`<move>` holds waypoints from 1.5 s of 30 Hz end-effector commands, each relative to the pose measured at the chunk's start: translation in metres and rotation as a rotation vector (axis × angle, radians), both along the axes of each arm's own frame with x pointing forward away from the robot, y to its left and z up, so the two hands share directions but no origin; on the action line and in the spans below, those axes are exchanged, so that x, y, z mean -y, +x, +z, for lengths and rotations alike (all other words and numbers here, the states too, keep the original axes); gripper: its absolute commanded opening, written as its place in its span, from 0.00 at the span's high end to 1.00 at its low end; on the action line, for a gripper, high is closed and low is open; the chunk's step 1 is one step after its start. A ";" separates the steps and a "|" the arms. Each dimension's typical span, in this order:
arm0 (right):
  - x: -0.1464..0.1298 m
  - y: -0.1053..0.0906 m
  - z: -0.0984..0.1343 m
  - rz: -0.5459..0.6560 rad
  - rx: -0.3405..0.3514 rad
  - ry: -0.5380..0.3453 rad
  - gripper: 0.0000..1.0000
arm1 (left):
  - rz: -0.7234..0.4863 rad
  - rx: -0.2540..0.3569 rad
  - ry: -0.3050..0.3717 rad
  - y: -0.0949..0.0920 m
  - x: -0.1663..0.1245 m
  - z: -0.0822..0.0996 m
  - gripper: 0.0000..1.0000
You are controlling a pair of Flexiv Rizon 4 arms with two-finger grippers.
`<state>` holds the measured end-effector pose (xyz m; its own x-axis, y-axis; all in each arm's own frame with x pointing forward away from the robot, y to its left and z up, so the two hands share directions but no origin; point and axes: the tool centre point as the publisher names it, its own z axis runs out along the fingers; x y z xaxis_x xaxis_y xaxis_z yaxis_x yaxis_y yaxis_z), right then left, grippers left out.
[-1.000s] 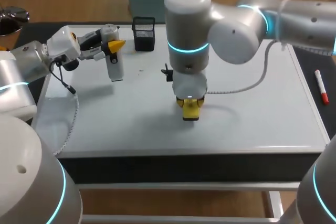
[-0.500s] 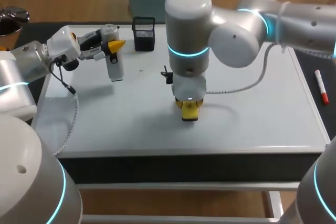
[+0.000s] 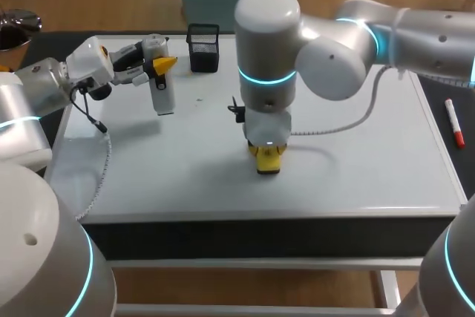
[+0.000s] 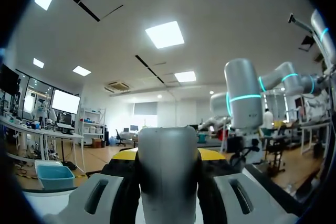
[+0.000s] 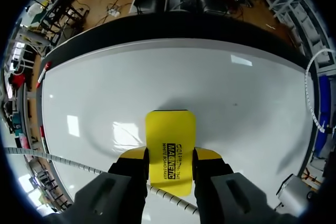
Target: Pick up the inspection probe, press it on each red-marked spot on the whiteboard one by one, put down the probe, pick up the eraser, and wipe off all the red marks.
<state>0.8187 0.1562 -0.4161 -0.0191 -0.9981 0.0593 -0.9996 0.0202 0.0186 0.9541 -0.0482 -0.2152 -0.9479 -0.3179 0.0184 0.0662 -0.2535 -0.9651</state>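
The whiteboard (image 3: 356, 146) covers the tabletop, and I see no red marks on it in any view. My right gripper (image 3: 268, 159) points straight down near the board's middle, shut on the yellow eraser (image 3: 269, 162), which rests against the surface. In the right wrist view the eraser (image 5: 169, 148) sits clamped between the fingers of the right gripper (image 5: 169, 157), flat on the whiteboard (image 5: 226, 87). My left gripper (image 3: 162, 64) is at the far left, shut on the upright grey-white probe (image 3: 161, 87). In the left wrist view the probe (image 4: 168, 166) fills the gap of the left gripper (image 4: 168, 156).
A black mesh pen holder (image 3: 202, 47) stands at the board's far edge, just right of the probe. A red marker (image 3: 454, 122) lies beyond the board's right rim. The right arm's white coiled cable (image 3: 349, 120) hangs over the board's centre-right.
The right arm's upper links have shifted slightly toward the front, while the eraser stays nearly in the same spot on the board. The left arm and probe have not moved.
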 end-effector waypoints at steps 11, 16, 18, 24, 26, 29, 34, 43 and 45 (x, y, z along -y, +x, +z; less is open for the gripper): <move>0.023 0.004 -0.009 -0.041 -0.001 -0.014 1.00 | -0.001 0.001 -0.002 0.001 0.000 0.000 1.00; 0.036 0.006 -0.009 -0.074 0.002 -0.023 1.00 | -0.001 0.001 -0.002 0.001 0.000 0.000 1.00; 0.040 0.007 -0.009 -0.083 0.004 -0.025 1.00 | -0.001 0.001 -0.002 0.001 0.000 0.000 1.00; 0.057 0.008 -0.010 -0.125 0.009 -0.028 1.00 | -0.001 0.001 -0.002 0.001 0.000 0.000 1.00; 0.061 0.008 -0.010 -0.130 0.009 -0.029 1.00 | -0.001 0.001 -0.002 0.001 0.000 0.000 1.00; 0.068 0.010 -0.010 -0.143 0.012 -0.035 1.00 | -0.001 0.001 -0.002 0.001 0.000 0.000 1.00; 0.079 0.013 -0.007 -0.156 0.015 -0.043 1.00 | -0.001 0.001 -0.002 0.001 0.000 0.000 1.00; 0.107 0.045 0.016 -0.154 -0.033 -0.071 1.00 | -0.001 0.001 -0.002 0.001 0.000 0.000 1.00; 0.110 0.057 0.023 -0.142 -0.063 -0.068 1.00 | -0.001 0.001 -0.002 0.001 0.000 0.000 1.00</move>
<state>0.8585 0.0524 -0.4085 -0.1624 -0.9780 0.1311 -0.9858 0.1667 0.0220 0.9541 -0.0482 -0.2152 -0.9479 -0.3179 0.0184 0.0663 -0.2535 -0.9651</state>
